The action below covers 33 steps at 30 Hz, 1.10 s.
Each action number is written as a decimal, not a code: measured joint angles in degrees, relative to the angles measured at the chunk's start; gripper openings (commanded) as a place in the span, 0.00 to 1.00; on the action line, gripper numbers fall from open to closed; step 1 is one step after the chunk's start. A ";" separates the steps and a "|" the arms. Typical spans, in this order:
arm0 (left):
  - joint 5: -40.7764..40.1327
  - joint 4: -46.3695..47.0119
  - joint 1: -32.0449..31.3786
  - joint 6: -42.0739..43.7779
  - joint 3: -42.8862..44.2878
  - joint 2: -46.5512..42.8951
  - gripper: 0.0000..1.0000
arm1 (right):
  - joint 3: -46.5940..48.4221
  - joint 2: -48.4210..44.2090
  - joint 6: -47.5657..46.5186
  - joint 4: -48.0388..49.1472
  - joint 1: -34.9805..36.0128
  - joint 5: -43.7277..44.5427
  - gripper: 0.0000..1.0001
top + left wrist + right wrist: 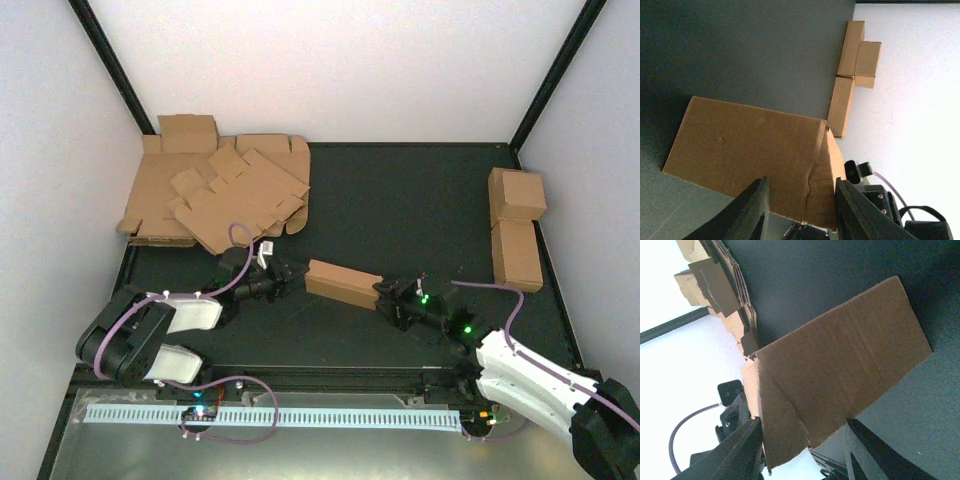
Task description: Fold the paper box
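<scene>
My left hand (284, 272) sits low at the left end of the paper box (343, 282), fingers (747, 210) straddling it, contact unclear. My right hand (385, 293) clamps the opposite end. Both forearms angle inward.

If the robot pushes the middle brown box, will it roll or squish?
Probably no rolling: the paper box has flat sides and lies low on the table. It likely feels light, being thin cardboard. One end looks loosely closed, so squeezing might bend it.
</scene>
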 measured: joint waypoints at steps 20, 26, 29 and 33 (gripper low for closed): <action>-1.60 1.29 0.02 0.96 -0.28 0.90 0.23 | -1.95 2.43 -1.57 4.94 -0.11 0.61 0.30; -2.01 0.48 0.00 1.25 -0.28 0.20 0.40 | -1.20 2.45 -3.17 3.72 -0.15 0.66 0.59; -2.34 -3.13 -0.13 2.25 -0.28 -1.70 0.60 | 0.87 1.97 -5.81 -2.29 -0.15 1.46 0.81; -4.42 -10.67 -0.31 4.22 -0.09 -9.51 0.70 | 7.23 0.83 -12.41 -12.33 -0.15 3.93 0.81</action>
